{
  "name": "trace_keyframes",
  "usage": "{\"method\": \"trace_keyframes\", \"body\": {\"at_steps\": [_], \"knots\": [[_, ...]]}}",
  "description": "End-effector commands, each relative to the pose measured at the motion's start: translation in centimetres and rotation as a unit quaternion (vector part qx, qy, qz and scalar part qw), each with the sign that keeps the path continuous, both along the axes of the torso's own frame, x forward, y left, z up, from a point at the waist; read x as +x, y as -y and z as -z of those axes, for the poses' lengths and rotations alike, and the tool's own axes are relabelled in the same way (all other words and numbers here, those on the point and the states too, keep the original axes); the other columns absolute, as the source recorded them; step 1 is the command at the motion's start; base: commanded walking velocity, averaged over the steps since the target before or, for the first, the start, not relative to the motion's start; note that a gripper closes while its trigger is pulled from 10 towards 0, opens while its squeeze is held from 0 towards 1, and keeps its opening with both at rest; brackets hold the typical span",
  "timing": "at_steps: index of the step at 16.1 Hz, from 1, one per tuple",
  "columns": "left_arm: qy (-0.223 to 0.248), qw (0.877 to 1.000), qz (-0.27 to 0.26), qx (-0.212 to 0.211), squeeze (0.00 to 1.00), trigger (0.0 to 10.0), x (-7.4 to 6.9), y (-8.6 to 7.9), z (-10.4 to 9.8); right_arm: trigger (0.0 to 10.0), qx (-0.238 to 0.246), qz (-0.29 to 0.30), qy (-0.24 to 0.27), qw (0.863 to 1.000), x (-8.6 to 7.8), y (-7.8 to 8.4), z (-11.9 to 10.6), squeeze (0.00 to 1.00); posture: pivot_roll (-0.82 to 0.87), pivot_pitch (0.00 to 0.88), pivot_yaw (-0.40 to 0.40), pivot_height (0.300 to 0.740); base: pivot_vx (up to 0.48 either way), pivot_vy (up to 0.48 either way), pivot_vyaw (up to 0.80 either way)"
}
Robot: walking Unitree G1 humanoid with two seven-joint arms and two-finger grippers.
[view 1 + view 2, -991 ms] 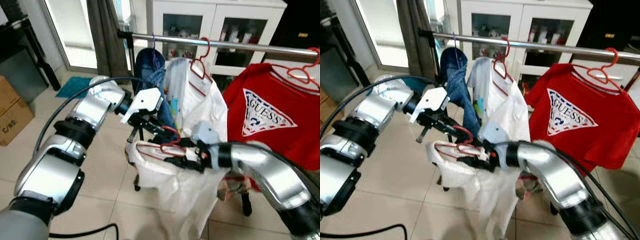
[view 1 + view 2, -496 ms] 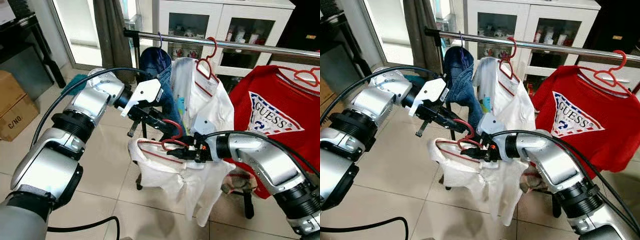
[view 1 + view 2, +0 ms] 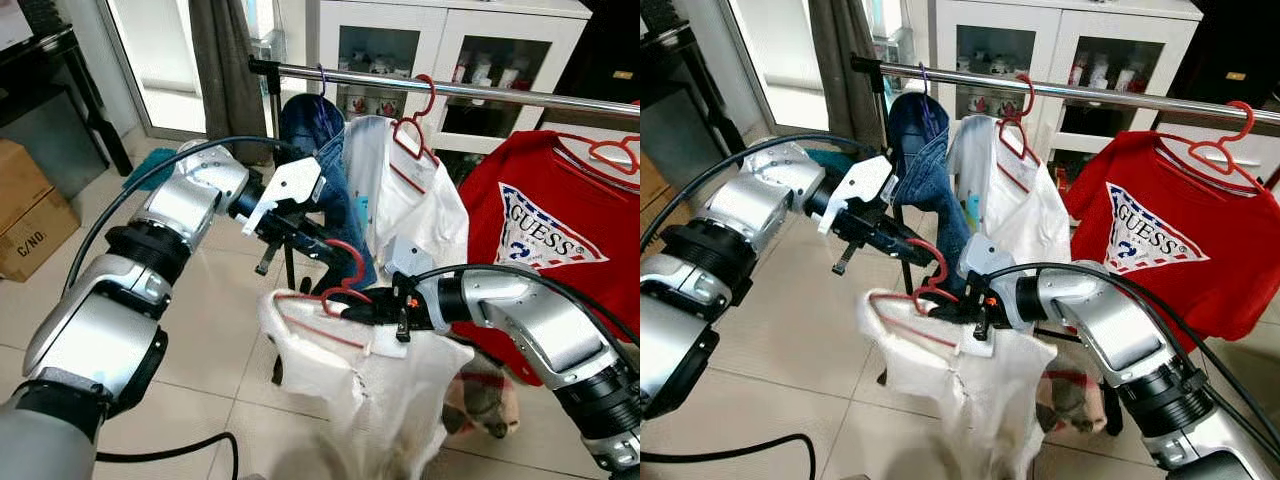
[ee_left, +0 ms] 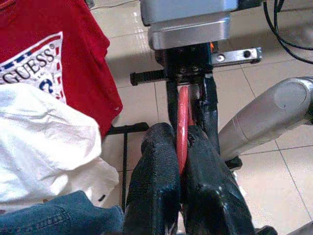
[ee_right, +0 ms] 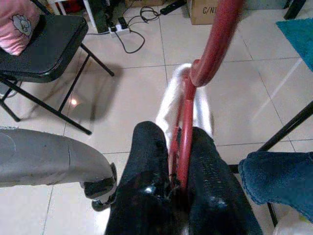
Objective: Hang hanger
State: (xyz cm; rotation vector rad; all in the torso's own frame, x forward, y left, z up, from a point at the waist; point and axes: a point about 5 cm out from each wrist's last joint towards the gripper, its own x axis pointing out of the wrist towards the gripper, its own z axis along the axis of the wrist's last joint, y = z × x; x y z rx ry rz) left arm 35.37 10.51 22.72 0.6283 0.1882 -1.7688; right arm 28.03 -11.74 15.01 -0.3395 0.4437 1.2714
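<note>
the red hanger (image 3: 335, 290) with its white shirt (image 3: 385, 390) is clamped by both the left gripper (image 3: 335, 258) and right gripper (image 3: 352, 312), below the rail (image 3: 480, 91).

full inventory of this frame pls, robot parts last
red hanger: 1, carrying a white shirt, held by both grippers below the rail
rail: 1, silver, across the top
jeans: 1, blue, on rail
white shirt on red hanger: 1, on rail
red GUESS shirt: 1, on rail, right
cabinet: 1, white, behind
cardboard box: 1, brown, floor left
left gripper: shut on hanger hook
right gripper: shut on hanger neck
</note>
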Motion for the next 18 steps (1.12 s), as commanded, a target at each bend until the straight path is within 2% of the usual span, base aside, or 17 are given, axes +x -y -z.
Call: {"method": "trace_keyframes", "body": {"at_steps": [1, 7, 8, 9, 10, 11, 15, 16, 18], "knots": [[0.019, 1.0, 0.0, -0.02, 0.0, 0.0, 0.3, 0.0, -1.5, 0.0, -0.005, -0.016, -0.007, 1.0, -0.4, -0.1, 0.0, 0.0, -0.19, 0.0, 0.033, 0.74, 0.0, 0.0, 0.0], [0.034, 0.999, -0.009, -0.033, 0.0, 0.0, 0.7, 0.0, -1.9, 0.0, -0.004, -0.017, -0.011, 1.0, -0.8, 0.0, 0.1, 0.0, -0.19, 0.0, 0.032, 0.74, 0.0, 0.0, 0.0], [0.051, 0.997, -0.029, -0.052, 0.0, 10.0, 1.0, 0.2, -2.2, 0.0, -0.002, -0.014, -0.008, 1.0, -0.9, 0.0, 0.0, 0.0, -0.19, 0.0, 0.04, 0.74, 0.0, 0.0, 0.0], [0.023, 0.998, -0.029, -0.057, 0.18, 10.0, 1.0, 0.0, -2.1, 0.0, 0.0, -0.008, -0.002, 1.0, -0.9, 0.0, 0.0, 0.0, -0.2, 0.0, 0.053, 0.74, 0.0, 0.0, 0.0], [0.017, 0.998, -0.024, -0.057, 0.48, 10.0, 0.9, -0.1, -2.0, 0.0, 0.0, -0.004, 0.001, 1.0, -0.9, 0.0, 0.0, 0.0, -0.2, 0.0, 0.053, 0.74, 0.0, 0.0, 0.0], [-0.001, 0.998, -0.018, -0.068, 1.0, 10.0, 0.6, -0.2, -2.0, 0.0, 0.005, 0.009, 0.006, 1.0, -1.1, 0.1, 0.2, 0.0, -0.19, 0.0, 0.061, 0.74, 0.0, 0.0, 0.0], [-0.031, 0.995, 0.015, -0.094, 1.0, 10.0, -1.2, -0.1, -2.1, 0.0, 0.015, 0.042, 0.0, 0.999, -2.3, 0.7, 1.6, 0.0, -0.16, 0.0, 0.057, 0.74, 0.0, 0.0, 0.0], [-0.031, 0.995, 0.019, -0.093, 1.0, 10.0, -1.4, -0.1, -2.1, 0.0, 0.015, 0.045, 0.0, 0.999, -2.4, 0.8, 1.8, 0.0, -0.16, 0.0, 0.057, 0.74, 0.0, 0.0, 0.0], [-0.035, 0.997, 0.006, -0.07, 1.0, 10.0, -1.7, -1.3, -1.3, 0.0, 0.023, 0.065, 0.005, 0.998, -2.7, 1.0, 2.2, 0.0, -0.14, 0.0, 0.105, 0.74, 0.0, 0.0, 0.0]]}}
